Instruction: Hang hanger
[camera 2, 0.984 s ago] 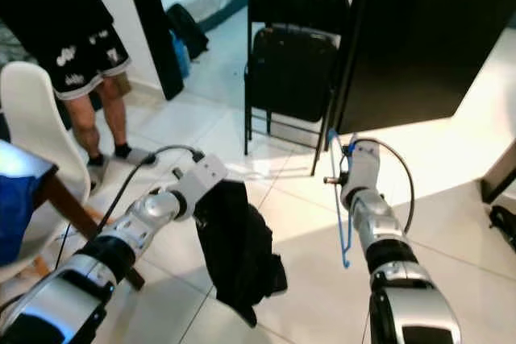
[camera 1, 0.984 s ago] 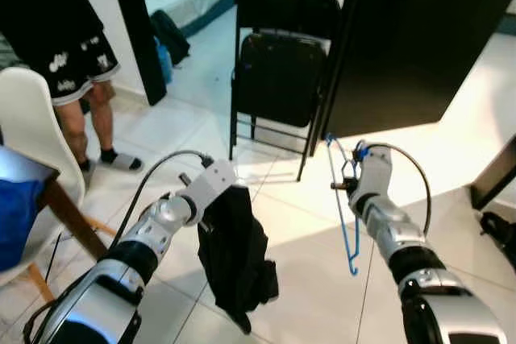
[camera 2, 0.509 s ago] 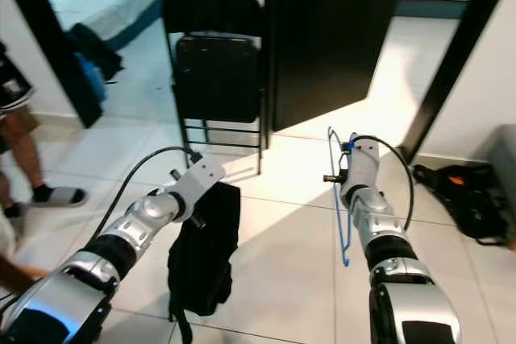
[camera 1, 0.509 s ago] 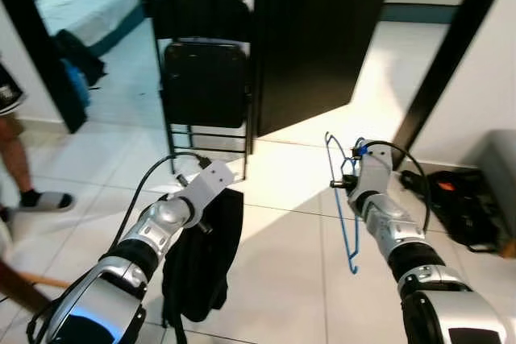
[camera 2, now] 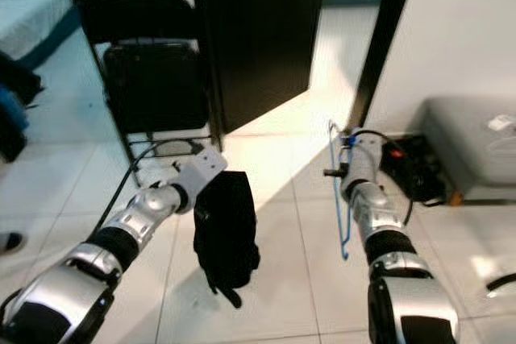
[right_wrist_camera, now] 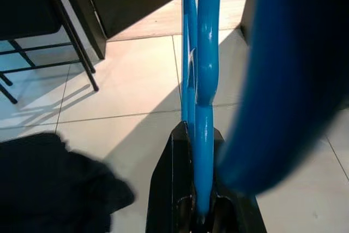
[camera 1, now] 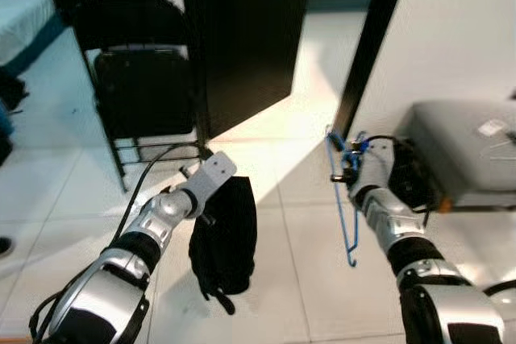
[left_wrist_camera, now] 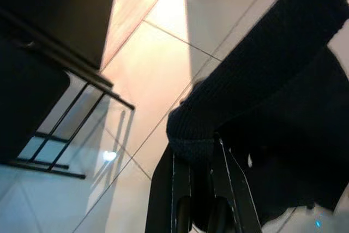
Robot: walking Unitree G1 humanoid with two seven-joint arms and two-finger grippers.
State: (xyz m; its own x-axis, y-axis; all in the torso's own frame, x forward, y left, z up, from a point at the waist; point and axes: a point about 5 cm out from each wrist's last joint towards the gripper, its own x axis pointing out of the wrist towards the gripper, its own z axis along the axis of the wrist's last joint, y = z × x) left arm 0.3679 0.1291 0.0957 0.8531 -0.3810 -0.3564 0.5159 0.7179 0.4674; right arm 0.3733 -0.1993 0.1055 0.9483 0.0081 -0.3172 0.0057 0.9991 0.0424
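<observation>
So you've got both arms stretched out in front of you over the pale tiled floor [camera 1: 298, 279], each one bent a bit at the elbow and each carrying something. Your left gripper [left_wrist_camera: 199, 200] is raised about chest-out with the wrist angled up, and its two black fingers [left_wrist_camera: 177, 189] are pinched together on the edge of a black knitted garment [camera 1: 226, 231], which just hangs straight down off it in a limp bunch, clear of the floor. Your right gripper [camera 1: 345, 173] is held out on the other side at roughly the same height, forearm pointing forward, and its fingers are clamped on the blue hanger [camera 1: 343, 199]. From your right wrist view you can see the blue wire [right_wrist_camera: 203, 80] running right up between the two fingers, so that grip looks solid. The hanger sits upright in the grip with one long thin side dropping down below the gripper, and it's well apart from the garment. Ahead of your left arm there's a black folding chair [camera 1: 145, 78], next to it a dark open door [camera 1: 242, 30], and off to your right a grey couch-looking thing [camera 1: 468, 151] with a dark bag [camera 2: 411, 167] on the floor beside it.
</observation>
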